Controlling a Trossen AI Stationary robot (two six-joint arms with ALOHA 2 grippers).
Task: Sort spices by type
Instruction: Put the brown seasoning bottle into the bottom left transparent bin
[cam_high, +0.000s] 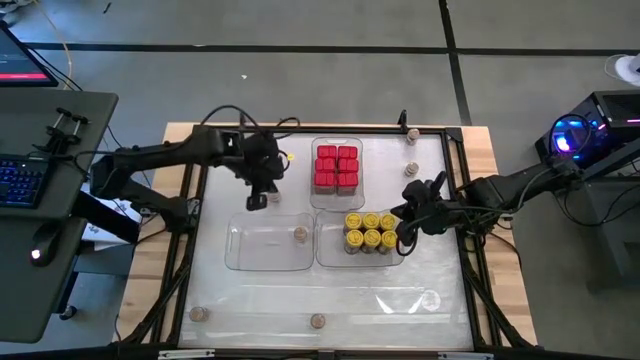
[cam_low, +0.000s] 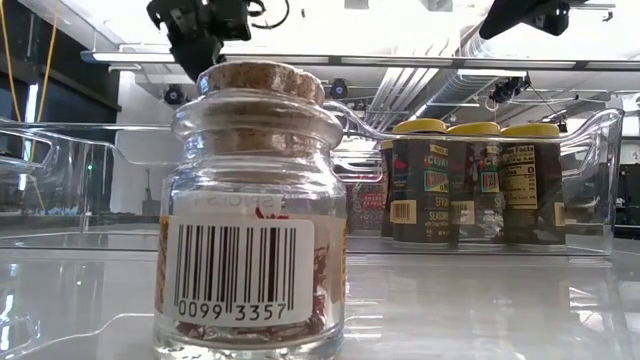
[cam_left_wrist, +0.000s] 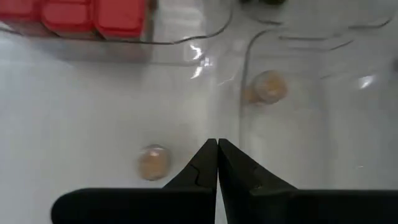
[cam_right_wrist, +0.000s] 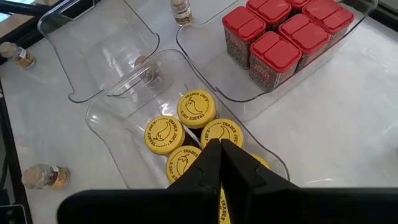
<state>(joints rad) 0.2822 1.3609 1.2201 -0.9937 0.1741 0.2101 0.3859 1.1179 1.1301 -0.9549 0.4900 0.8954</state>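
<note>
Jaws on both arms are pressed fully together and hold nothing.

Left gripper (cam_high: 257, 200) hangs over bare bench (cam_high: 250, 300) surface, just outside the far rim of the empty-looking clear rectangular plastic tray (cam_high: 240, 262). One small cork-topped tan-brown round glass jar (cam_left_wrist: 153, 162) stands on the bench just beside these jaws, unsorted. A second jar of the same kind (cam_high: 300, 234) sits beyond the jaws, inside that tray, the only one placed there.

Between the two arms, the red boxy lidded spice tins (cam_high: 336, 167) are packed together in their own clear tray (cam_high: 358, 200); this group appears complete.

Right gripper (cam_high: 403, 238) hangs directly above the yellow-lidded round spice jars (cam_high: 368, 231), grouped in a third clear tray (cam_high: 325, 255). That group also appears complete.

Judgement: two of three kinds are sorted; the tan-brown jars remain. Loose ones stand well apart from either set of jaws: near the bench's front edge (cam_high: 198, 313) (cam_high: 318, 321), and toward the far right corner (cam_high: 411, 168) (cam_high: 409, 133).

Clearance: the left jaws have open bench around them, with the tray rim and small cork-topped jar the nearest obstructions. The right jaws are already well clear of the yellow lids and tray wall. Front-edge jars sit close to the black frame, leaving little margin for approach.
</note>
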